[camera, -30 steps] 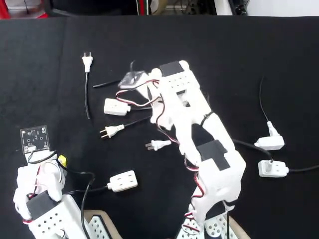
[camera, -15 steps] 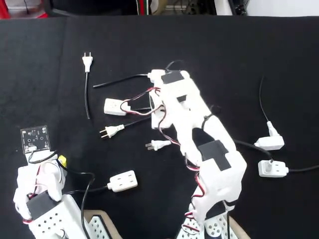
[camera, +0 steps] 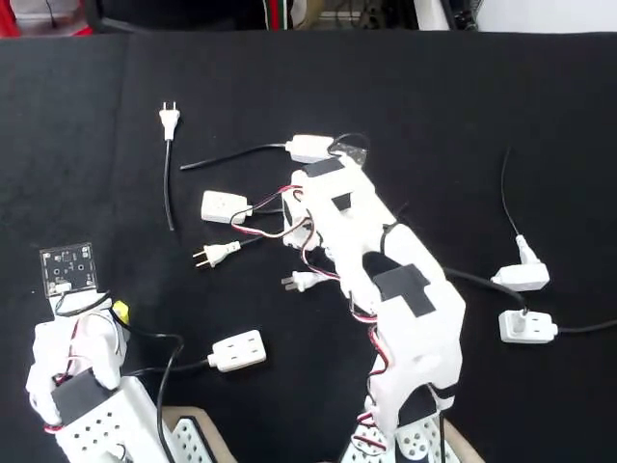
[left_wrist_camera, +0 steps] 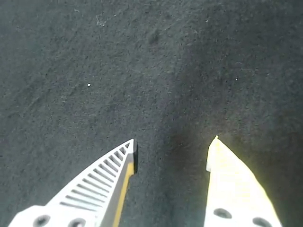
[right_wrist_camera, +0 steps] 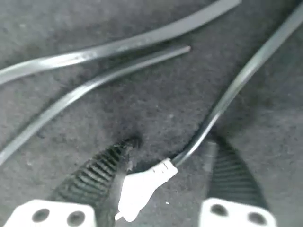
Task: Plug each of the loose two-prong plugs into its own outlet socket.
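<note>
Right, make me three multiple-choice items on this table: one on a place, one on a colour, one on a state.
1. Where on the table does the plug with its prongs toward the far edge lie?
A. far left
B. far right
C. near middle

2. What colour is that plug's cord?
A. red
B. white
C. black

3. How is the left hand?
A. shut on a plug
B. open, nothing between its fingers
C. shut on a socket

Answers:
1. A: the high view shows it in the far left part of the table.
2. C: a black line runs from the white plug.
3. B: the left wrist view shows the fingers apart over bare table.
</note>
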